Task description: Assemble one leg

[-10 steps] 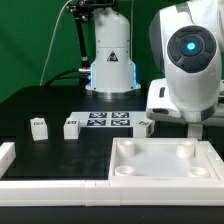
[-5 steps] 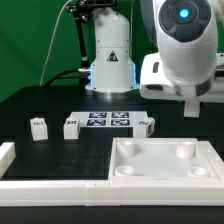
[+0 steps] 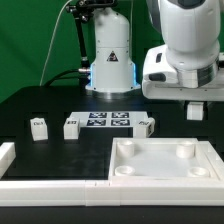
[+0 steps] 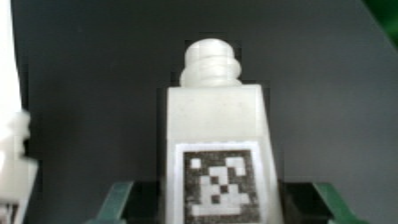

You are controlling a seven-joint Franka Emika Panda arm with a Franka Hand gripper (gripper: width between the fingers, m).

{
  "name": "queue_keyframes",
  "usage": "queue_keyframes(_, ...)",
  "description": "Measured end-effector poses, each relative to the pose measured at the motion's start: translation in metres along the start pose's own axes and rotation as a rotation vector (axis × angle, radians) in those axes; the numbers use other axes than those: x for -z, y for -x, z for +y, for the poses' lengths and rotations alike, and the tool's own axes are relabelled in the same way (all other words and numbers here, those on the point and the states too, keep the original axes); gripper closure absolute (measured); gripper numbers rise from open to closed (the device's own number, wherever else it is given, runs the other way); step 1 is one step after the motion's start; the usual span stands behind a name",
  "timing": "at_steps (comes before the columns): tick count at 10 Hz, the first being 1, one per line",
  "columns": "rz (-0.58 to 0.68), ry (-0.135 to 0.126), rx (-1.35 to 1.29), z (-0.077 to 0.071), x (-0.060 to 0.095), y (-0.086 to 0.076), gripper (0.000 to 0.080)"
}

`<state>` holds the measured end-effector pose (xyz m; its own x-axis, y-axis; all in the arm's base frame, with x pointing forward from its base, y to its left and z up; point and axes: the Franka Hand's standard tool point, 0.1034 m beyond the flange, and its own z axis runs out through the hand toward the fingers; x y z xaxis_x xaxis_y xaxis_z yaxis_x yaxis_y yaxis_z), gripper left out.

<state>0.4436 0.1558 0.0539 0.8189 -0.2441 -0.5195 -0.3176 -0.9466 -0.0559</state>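
Note:
In the wrist view a small white leg (image 4: 217, 120) with a black-and-white tag on its face and a knobbed tip lies between my fingers (image 4: 125, 200), one on each side. My gripper (image 4: 221, 205) is shut on this leg. In the exterior view the gripper (image 3: 196, 108) hangs above the table on the exterior view's right, behind the white panel; the held leg shows as a small white block there. Three more legs stand on the table: two on the left (image 3: 38, 126) (image 3: 71, 127) and one (image 3: 144, 124) beside the marker board.
The marker board (image 3: 108, 120) lies mid-table. The large white square panel (image 3: 150, 172) with round corner sockets lies in front on the right. A white rail (image 3: 50, 186) runs along the front edge. Another white part (image 4: 15, 150) shows beside the held leg.
The arm has risen over the last second. The gripper has moved up from near table level to a little above it.

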Motion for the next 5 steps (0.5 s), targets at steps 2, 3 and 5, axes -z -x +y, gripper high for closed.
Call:
queue_keyframes(2, 0.136, 0.023, 0.049, 0.005, 0.015, -0.004, 0.0509)
queue_keyframes(3, 0.205, 0.021, 0.065, 0.007, 0.025, -0.003, 0.0509)
queue_keyframes(5, 0.321, 0.007, 0.092, 0.01, 0.048, -0.003, 0.0509)
